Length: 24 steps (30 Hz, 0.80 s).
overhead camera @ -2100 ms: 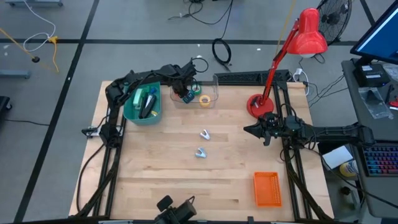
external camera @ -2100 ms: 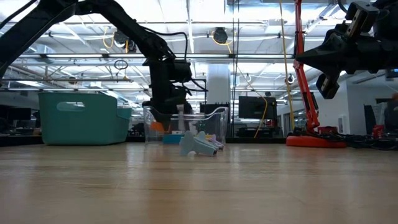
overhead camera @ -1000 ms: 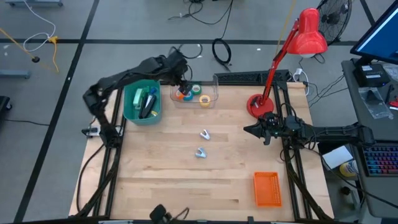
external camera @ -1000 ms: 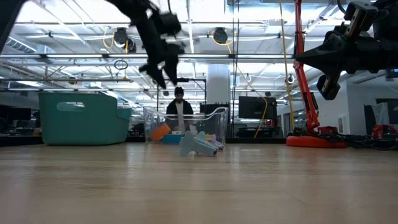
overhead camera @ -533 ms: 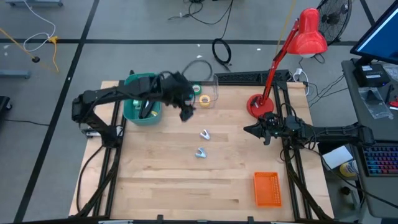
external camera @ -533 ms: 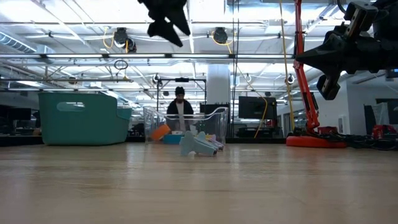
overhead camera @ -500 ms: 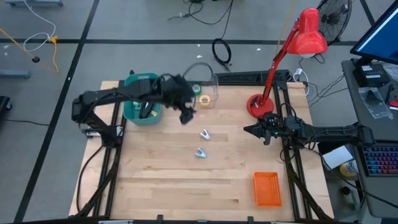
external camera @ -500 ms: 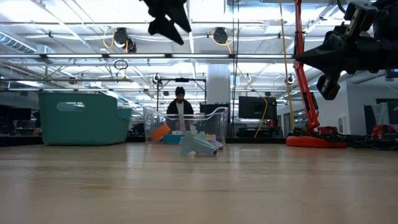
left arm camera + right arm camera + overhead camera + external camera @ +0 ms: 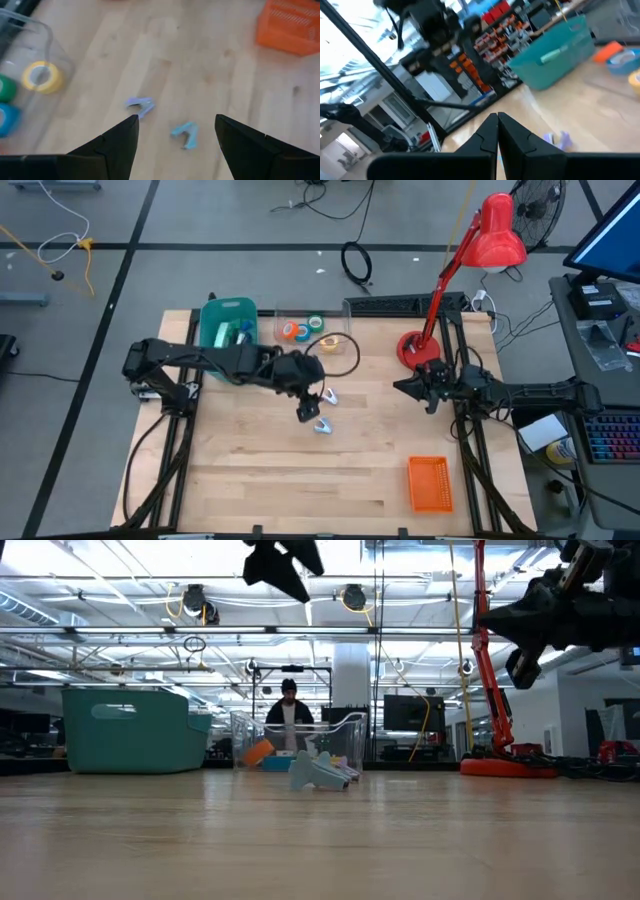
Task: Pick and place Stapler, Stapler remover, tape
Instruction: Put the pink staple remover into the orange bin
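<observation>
The left gripper (image 9: 308,409) is held above the middle of the wooden table (image 9: 250,470), its two fingers (image 9: 112,142) spread apart and nothing between them. Just beneath and beside it, two small staple removers are seen lying on the bare wood: a lilac one (image 9: 140,106) and a light blue one (image 9: 185,134), near each other but apart (both rest on their sides with the jaws pointing outward).

At the far edge of the table a clear plastic container (image 9: 345,315) is found, with tape rolls inside: a yellow roll (image 9: 43,77), a green roll (image 9: 316,324), an orange roll (image 9: 291,332) and a blue roll (image 9: 7,120). A teal bin (image 9: 224,320) stands just beside it, dark items showing inside; whether a stapler is among them cannot be told.

The right gripper (image 9: 400,387) is kept clenched and empty, raised over the table's right side near the red lamp base (image 9: 412,348). An orange basket (image 9: 430,483) is set at the near right corner.
</observation>
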### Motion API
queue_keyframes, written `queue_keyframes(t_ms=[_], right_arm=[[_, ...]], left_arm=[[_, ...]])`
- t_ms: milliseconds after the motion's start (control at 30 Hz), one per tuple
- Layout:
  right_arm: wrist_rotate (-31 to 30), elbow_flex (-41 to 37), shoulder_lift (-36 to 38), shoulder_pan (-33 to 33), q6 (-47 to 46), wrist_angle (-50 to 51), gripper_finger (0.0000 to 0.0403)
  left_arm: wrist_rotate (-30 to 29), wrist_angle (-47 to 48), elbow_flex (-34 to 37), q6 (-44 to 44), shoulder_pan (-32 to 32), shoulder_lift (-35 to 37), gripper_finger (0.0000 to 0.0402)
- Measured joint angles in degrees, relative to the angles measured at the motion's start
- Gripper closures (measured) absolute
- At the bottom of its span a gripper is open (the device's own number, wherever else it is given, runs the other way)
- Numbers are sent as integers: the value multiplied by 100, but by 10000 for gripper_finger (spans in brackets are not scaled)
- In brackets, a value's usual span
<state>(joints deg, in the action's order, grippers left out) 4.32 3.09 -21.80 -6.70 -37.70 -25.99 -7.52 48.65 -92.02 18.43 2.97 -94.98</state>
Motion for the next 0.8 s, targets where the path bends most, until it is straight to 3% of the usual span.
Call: queue_keyframes(t_ms=[133, 367, 667, 800], right_arm=[[35, 0, 1, 0, -4, -378, 399], [346, -4, -7, 7, 273, -645, 399], [496, 122, -89, 73, 299, -1009, 399], [476, 518, -408, 270, 601, -746, 399]], left_arm=[[-208, 178, -12, 405, 231, -118, 135], [-1455, 162, 310, 1092, 592, -123, 135], [-905, -1625, 2380, 1116, 769, 975, 135], [-882, -1917, 3072, 1059, 696, 1572, 135]])
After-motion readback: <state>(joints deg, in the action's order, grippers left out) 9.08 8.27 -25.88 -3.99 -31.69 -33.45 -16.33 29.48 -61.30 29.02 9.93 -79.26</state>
